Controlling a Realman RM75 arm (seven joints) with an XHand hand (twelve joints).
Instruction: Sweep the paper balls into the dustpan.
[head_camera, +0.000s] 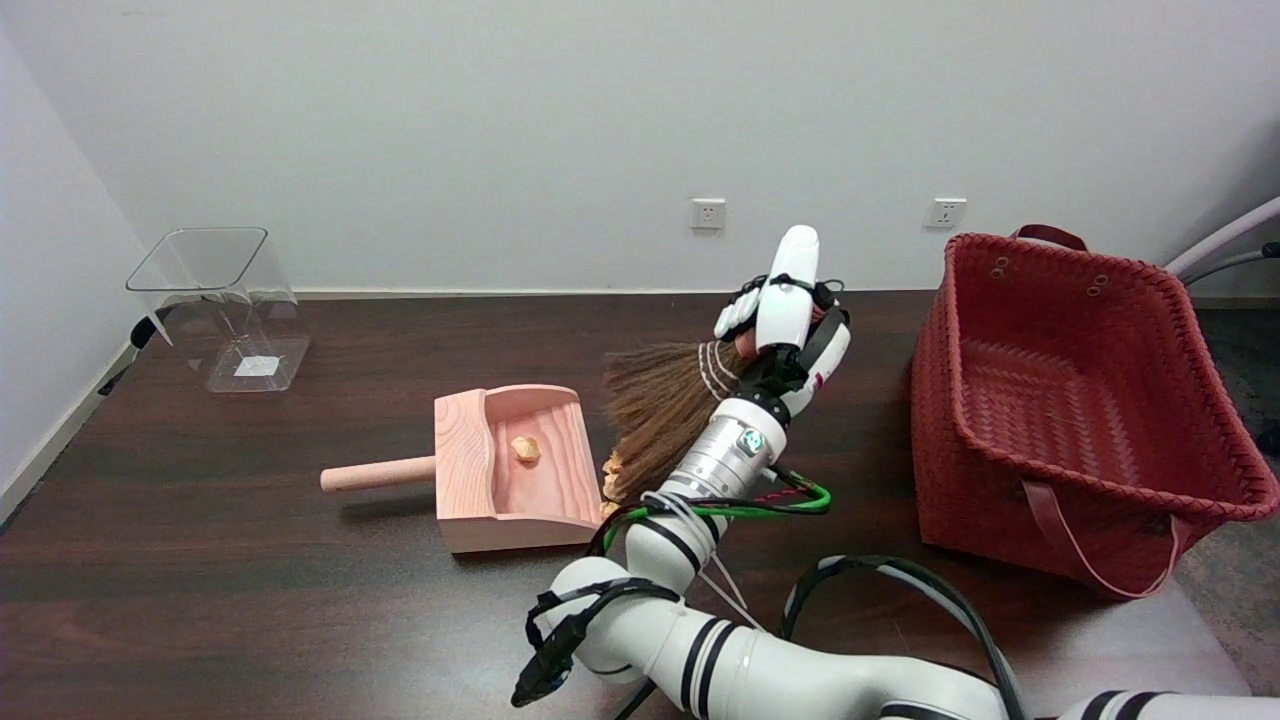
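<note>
A pink wooden dustpan (520, 490) lies on the dark table with its handle pointing left and its mouth facing right. One tan paper ball (525, 449) sits inside it. My right hand (785, 320) grips the handle of a small brown straw broom (660, 400), whose bristles reach down to the dustpan's right edge. More tan paper (611, 468) shows at the bristle tips beside the mouth, partly hidden by my forearm.
A large red woven basket (1080, 400) stands at the right. A clear plastic container (225, 305) sits at the back left. Cables loop around my arm near the front edge.
</note>
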